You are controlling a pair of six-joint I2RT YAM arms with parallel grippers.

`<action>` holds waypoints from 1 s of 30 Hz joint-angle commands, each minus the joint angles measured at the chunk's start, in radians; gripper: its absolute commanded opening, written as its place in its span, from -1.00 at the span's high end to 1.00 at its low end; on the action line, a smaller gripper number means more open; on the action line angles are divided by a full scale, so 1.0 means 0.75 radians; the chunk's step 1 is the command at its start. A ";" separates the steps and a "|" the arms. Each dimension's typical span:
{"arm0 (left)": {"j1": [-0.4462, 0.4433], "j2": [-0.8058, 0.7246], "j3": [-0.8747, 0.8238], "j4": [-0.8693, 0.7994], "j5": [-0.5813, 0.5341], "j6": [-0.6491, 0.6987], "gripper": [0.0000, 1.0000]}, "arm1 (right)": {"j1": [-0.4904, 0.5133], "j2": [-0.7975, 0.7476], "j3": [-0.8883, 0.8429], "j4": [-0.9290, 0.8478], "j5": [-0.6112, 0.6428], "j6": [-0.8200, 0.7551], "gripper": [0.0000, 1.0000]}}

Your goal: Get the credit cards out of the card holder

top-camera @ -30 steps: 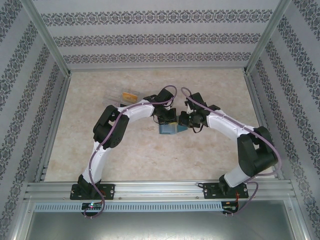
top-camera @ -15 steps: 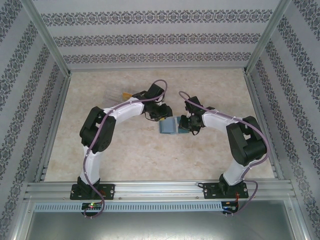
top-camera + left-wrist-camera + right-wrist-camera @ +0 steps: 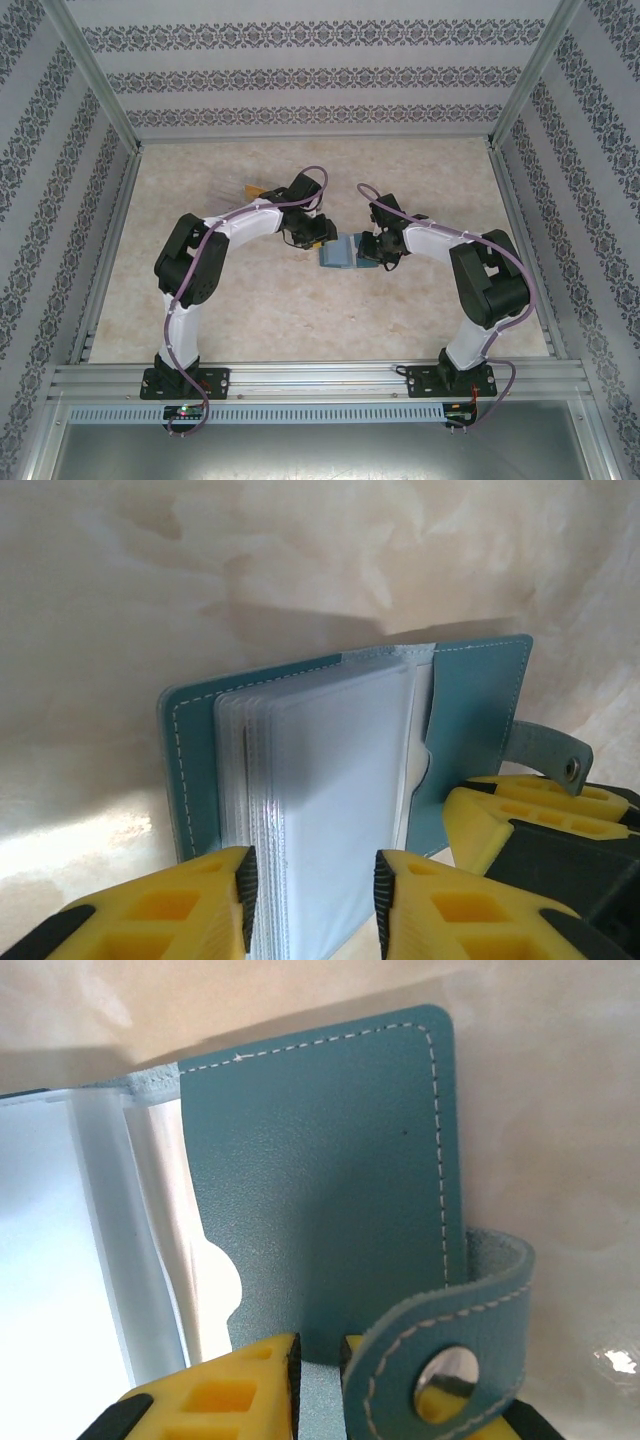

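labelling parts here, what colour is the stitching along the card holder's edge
White stitching on the teal card holder, clearest in the right wrist view.

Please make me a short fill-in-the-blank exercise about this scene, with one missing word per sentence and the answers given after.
1. The card holder lies ___ on the table.
2. The right gripper pinches the holder's blue ___, beside the clasp tab.
3. An orange card lies on the table beyond the ___ arm.
Answers: open, cover, left.
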 commanded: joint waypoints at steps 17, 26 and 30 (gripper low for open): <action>-0.001 0.080 0.046 0.000 0.087 0.035 0.47 | -0.007 0.062 -0.022 0.004 0.013 0.008 0.58; -0.003 0.085 0.051 0.068 0.187 0.012 0.39 | -0.008 0.066 -0.019 0.003 0.005 0.005 0.59; -0.006 0.081 0.041 0.128 0.240 -0.004 0.40 | -0.008 0.060 -0.021 0.008 -0.004 0.007 0.59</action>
